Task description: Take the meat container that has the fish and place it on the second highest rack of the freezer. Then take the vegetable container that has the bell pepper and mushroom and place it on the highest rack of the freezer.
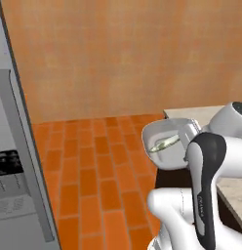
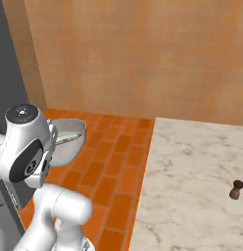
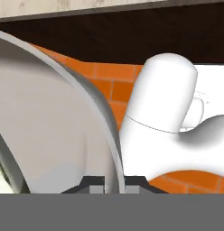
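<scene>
The claw [image 3: 111,182] is pinching the rim of the grey tray [image 1: 164,134], its tips pressed on either side of the thin wall. The fish [image 1: 164,143] lies inside the tray, just beyond the claw, held over the brick floor [image 1: 93,171]. Right of it is the worktop [image 2: 192,166], with a small brown shaker [image 2: 236,189]. Far left stands the freezer [image 1: 15,161].

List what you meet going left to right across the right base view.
Freezer → white arm → meat container holding the fish → orange brick floor → marble counter → small brown pepper mill.
</scene>
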Tool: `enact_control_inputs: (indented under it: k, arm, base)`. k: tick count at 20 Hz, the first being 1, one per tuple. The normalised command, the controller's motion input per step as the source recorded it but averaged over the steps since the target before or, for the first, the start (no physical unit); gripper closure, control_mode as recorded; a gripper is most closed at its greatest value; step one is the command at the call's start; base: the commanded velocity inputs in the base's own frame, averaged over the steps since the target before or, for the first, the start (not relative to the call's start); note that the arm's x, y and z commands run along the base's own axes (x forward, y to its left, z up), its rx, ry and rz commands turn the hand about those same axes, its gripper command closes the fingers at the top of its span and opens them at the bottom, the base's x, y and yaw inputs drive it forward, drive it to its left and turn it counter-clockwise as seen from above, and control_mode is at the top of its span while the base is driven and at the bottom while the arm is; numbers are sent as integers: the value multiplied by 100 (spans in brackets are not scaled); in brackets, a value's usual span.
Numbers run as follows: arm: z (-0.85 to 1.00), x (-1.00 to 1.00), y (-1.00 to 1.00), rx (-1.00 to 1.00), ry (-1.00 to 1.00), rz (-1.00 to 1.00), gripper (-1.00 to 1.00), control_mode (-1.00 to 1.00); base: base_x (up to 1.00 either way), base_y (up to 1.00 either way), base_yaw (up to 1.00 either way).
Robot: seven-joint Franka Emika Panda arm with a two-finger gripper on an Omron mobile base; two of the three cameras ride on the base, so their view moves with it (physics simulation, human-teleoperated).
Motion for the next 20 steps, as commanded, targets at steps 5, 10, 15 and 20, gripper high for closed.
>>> enact_control_inputs:
  k: [5,10,15,20]
  arm:
    - [0,0,0,0,0,0,100,100]
    - [0,0,0,0,0,0,100,100]
    - [0,0,0,0,0,0,100,100]
    - [0,0,0,0,0,0,100,100]
  base:
    - [95,-22,10]
    - [100,6,17]
    - [100,9,18]
    - [92,42,31]
